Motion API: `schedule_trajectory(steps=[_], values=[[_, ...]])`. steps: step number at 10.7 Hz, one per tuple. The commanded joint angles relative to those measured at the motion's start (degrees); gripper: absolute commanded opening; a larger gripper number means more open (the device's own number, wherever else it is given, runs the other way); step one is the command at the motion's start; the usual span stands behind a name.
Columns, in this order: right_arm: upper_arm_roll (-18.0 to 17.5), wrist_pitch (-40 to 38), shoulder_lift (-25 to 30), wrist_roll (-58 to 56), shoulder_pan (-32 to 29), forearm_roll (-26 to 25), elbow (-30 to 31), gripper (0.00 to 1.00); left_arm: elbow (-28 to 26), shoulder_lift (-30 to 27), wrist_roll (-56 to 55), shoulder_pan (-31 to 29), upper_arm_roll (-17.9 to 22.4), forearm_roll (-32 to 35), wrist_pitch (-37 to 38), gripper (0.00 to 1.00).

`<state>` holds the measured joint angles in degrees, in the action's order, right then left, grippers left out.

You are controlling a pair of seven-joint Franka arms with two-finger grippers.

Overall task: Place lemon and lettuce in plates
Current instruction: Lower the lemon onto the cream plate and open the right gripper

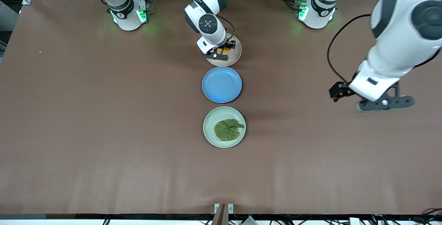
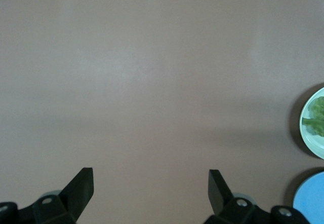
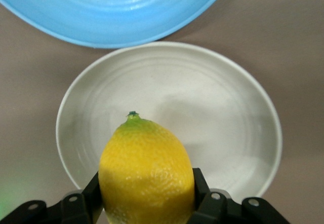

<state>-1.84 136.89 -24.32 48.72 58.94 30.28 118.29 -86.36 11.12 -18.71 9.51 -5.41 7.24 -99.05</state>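
My right gripper [image 1: 224, 50] is shut on the yellow lemon [image 3: 147, 173] and holds it just over the beige-pink plate [image 1: 236, 55], the plate farthest from the front camera. In the right wrist view the lemon hangs over that plate's [image 3: 223, 117] bare inside. The dark green lettuce leaf [image 1: 228, 129] lies in the pale mint green plate [image 1: 210, 119], the plate nearest the front camera. That plate's edge shows in the left wrist view [image 2: 306, 127] with the lettuce [image 2: 317, 115]. My left gripper [image 2: 151, 183] is open and empty, held over bare table toward the left arm's end [image 1: 385, 102].
A blue plate [image 1: 221, 84] sits empty between the two task plates, all three in one row at the table's middle. It also shows in the right wrist view [image 3: 111, 11] and the left wrist view [image 2: 311, 203]. The brown table mat [image 1: 103, 114] spreads wide on both sides.
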Motion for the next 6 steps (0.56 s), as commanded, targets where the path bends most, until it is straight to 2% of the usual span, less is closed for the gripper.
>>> schedule_trajectory(steps=[1, 2, 3, 6], values=[[0.6, 4.9, -2.9, 0.3, 2.3, -0.1, 0.2, 0.35, -1.4, -3.6, 3.3, -3.6, -0.3, -2.3, 3.0, 1.0], [0.6, 4.4, -2.4, 1.0, 1.9, -0.1, 0.2, 0.85, -1.3, -3.7, 3.3, -4.3, -0.3, -2.3, 3.9, 1.0], [0.7, 4.4, -2.5, 2.4, 2.0, -0.1, 0.2, 1.0, -1.2, -4.4, 3.3, -4.6, -0.3, -2.4, 4.7, 1.0], [1.6, 2.0, -0.5, 2.3, 1.9, -0.1, 0.2, 1.0, -1.3, -6.0, 3.2, -6.0, -0.1, -4.1, 6.6, 1.0]])
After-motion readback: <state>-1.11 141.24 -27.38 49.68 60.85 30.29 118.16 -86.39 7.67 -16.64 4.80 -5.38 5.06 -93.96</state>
